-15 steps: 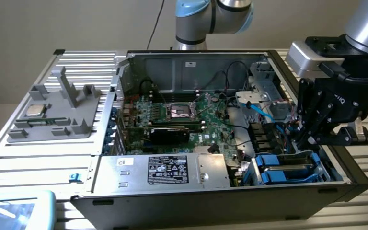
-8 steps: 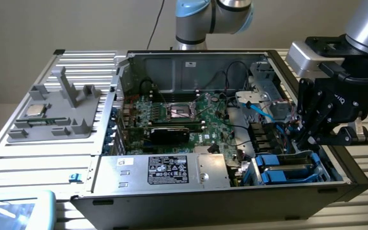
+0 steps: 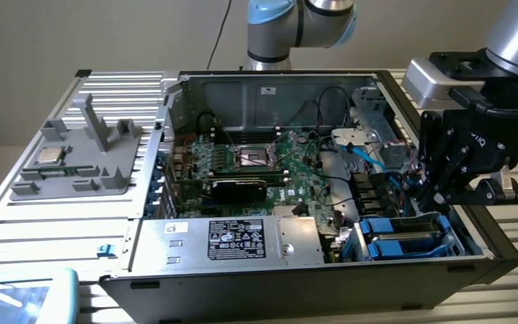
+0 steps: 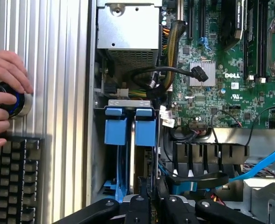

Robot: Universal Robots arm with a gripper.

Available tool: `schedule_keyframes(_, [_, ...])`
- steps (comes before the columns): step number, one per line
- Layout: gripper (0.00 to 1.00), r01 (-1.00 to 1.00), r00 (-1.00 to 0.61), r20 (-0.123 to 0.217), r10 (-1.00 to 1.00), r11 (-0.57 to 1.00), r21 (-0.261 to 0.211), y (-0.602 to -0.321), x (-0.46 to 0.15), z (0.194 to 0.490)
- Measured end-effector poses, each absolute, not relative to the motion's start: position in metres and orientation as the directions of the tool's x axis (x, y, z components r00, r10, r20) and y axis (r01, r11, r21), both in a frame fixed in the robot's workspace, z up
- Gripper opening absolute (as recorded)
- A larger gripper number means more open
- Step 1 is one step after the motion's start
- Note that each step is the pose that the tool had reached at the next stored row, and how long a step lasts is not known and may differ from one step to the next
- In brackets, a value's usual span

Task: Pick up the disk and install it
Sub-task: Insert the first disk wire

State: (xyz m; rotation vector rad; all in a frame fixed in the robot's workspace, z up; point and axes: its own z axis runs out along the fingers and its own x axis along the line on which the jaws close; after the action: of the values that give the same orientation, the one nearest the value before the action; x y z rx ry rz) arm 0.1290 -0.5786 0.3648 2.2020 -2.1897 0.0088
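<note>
The open computer case (image 3: 241, 88) is dull sheet steel and sits on a ribbed aluminium worktop (image 3: 52, 216). Inside it are a green motherboard (image 3: 268, 169) and a boxy silver power supply (image 3: 232, 239) along the near wall. The disk (image 3: 390, 246), a thin plate, is beside the blue drive bay at the exterior view's right, held between the black hand's fingers. Its long axis lines up with the power supply. The hand is clenched.
</note>
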Motion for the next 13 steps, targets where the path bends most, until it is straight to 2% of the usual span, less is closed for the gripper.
schedule_keyframes(13, [0.16, -1.000, 0.005, 0.043, -0.999, -0.004, 0.022, -0.5762, 0.1240, 0.3603])
